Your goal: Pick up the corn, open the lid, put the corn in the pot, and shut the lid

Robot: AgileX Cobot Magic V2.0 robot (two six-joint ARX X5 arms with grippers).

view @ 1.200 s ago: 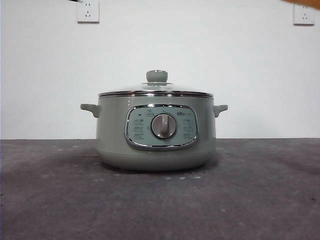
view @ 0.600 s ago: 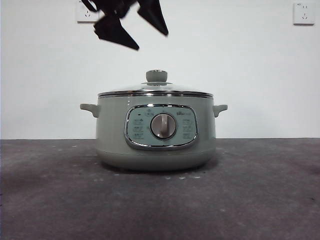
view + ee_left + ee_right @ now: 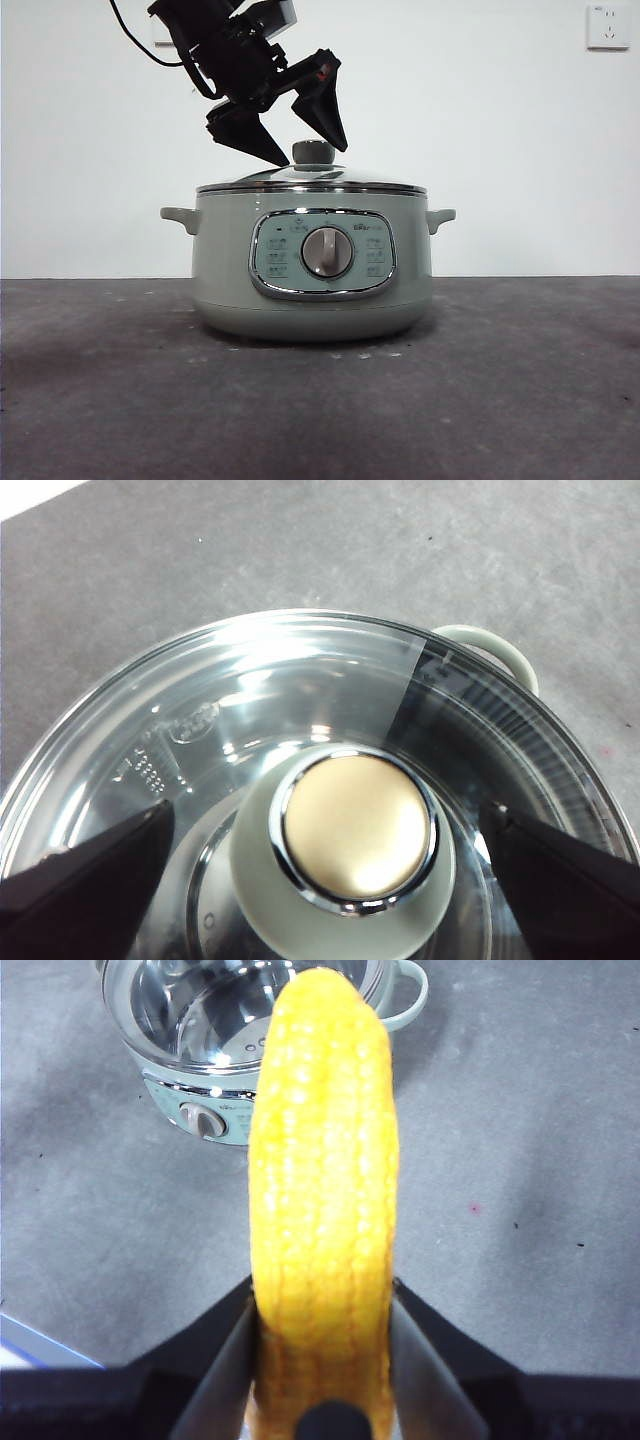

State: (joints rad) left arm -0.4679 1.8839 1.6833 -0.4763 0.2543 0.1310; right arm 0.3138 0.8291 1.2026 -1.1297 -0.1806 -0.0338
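One step of four looks done: the corn is picked up; the lid is not yet lifted, so opening, dropping the corn in and closing again all remain, by my reading.
Corn: the corn (image 3: 322, 1210) is clamped at its lower end between the two jaws of the right gripper (image 3: 322, 1360), well above the pot and off to one side of it, judging by how small the pot looks in the right wrist view.
Lid: the lid (image 3: 312, 180) sits closed on the pot (image 3: 312, 265), its chrome rim flush on the pot's top edge.
Left gripper: the left gripper (image 3: 300, 140) hangs just above the lid with its jaws spread wide, one on each side of the knob (image 3: 355, 830) and not touching it.
Next move, as a judgement: the jaws need to come down a little and pinch the knob before anything lifts.
Pot material: smooth sage-green shell, round and squat, with two small stubby side handles and a chrome-framed panel holding a silver dial (image 3: 327, 252).
Lid material: clear domed glass, glossy with bright reflections, ringed in chrome.
Knob shape: round, green-sided, with a flat pale disc on top set in a chrome ring.
Corn texture: bright yellow, long and tapering, with neat rows of small kernels.
Table: the table (image 3: 520, 400) under the pot is dark grey, matt and slightly speckled.
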